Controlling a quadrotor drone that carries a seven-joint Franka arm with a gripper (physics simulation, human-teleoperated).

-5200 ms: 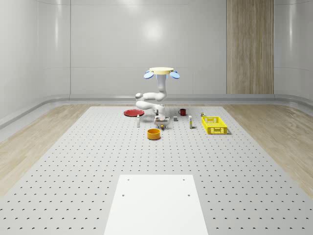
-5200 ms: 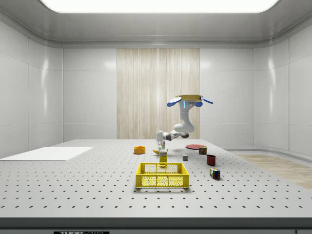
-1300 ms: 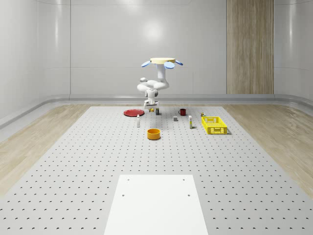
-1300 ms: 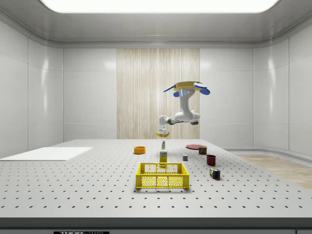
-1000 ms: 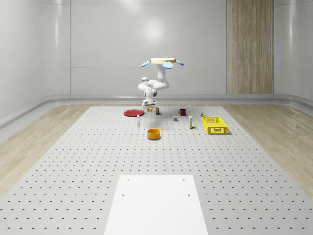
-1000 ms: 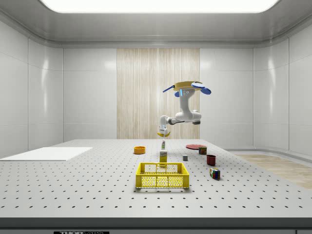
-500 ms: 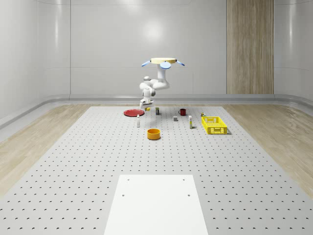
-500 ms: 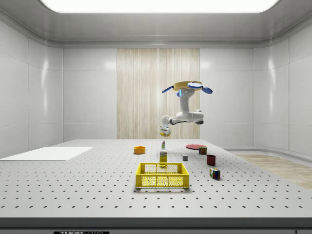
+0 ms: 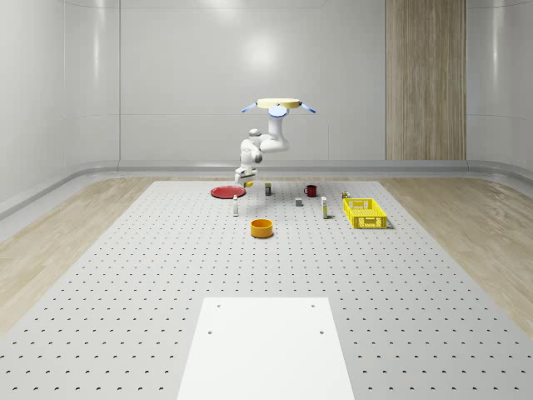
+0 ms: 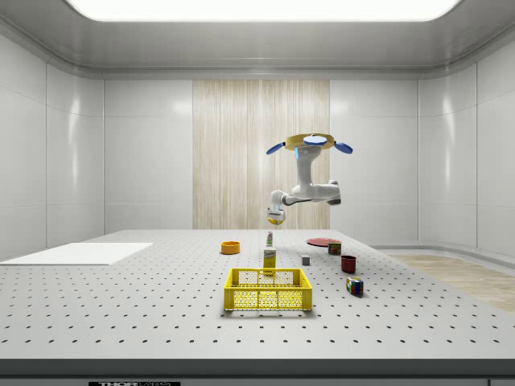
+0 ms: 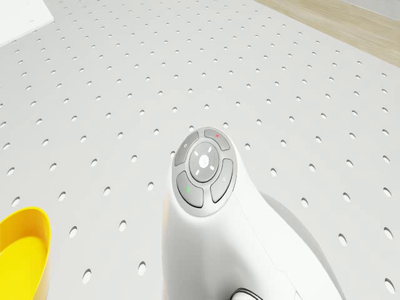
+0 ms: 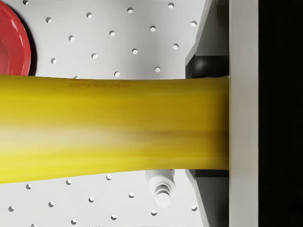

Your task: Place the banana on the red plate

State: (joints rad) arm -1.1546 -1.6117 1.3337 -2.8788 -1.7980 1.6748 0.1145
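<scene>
Banana [image 12: 113, 127] nearer red plate [image 12: 12, 40] now

drone [image 10: 310, 143] hovers above table [image 10: 121, 305] | gripper [image 10: 276, 219] holds banana [image 10: 276, 220] aloft

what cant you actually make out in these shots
- Red plate, wrist view: cut off by the picture's edge, and the banana covers the table below it.
- Banana's ends, wrist view: one runs off the edge, the other sits behind a finger of the gripper.
- Small white bottle, wrist view: partly behind the banana.
- Yellow bowl, drone view: cut off at the edge.
</scene>
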